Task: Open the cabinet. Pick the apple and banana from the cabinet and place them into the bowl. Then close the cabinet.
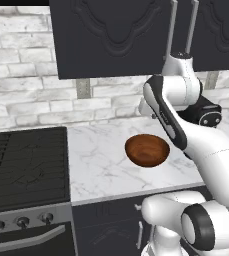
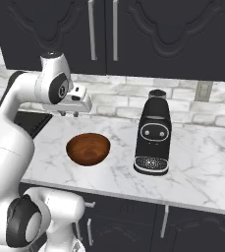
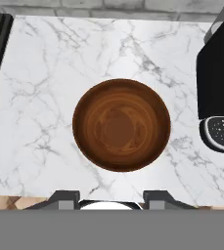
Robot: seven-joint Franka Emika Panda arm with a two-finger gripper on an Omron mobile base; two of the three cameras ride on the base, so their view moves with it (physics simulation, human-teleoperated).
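Table: marble table (image 2: pixel 202 162) carries bowl (image 2: pixel 88 148), coffee machine (image 2: pixel 153 134).
Cabinet: cabinet (image 2: pixel 133 34) doors shut.
Pincer: pincer (image 3: pixel 110 198) above bowl, fingers apart, empty.

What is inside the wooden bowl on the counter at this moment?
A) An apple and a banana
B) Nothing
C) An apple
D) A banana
B: seen from straight above in the hand view, the bowl shows only its bare wooden bottom, and both doors of the cabinet are shut.
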